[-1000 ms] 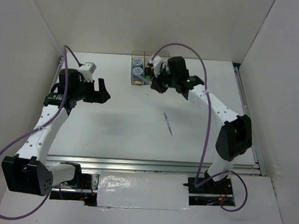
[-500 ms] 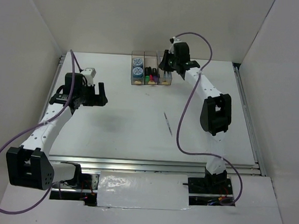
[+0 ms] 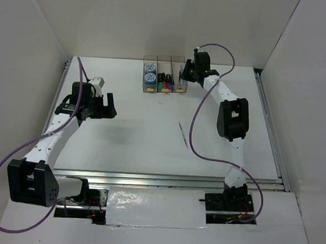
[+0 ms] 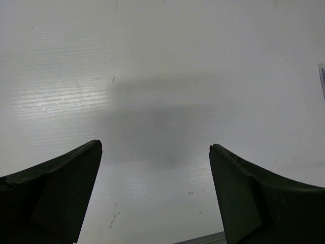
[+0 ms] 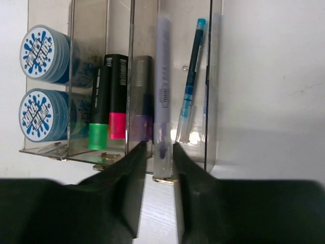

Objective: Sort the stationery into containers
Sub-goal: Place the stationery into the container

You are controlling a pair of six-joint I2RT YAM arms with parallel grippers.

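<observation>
Three joined clear boxes (image 5: 216,76) fill the upper left of the frame on a white table (image 5: 274,76). The left box holds two tape rolls (image 5: 44,47). The middle one holds highlighters capped green (image 5: 99,112), pink (image 5: 118,96) and purple (image 5: 142,101). In the right box lie a pale pen (image 5: 162,76) and a blue pen (image 5: 192,81). At bottom centre, the right gripper (image 5: 160,147) has its fingers narrowly parted either side of the pale pen's lower end; contact cannot be made out.
</observation>
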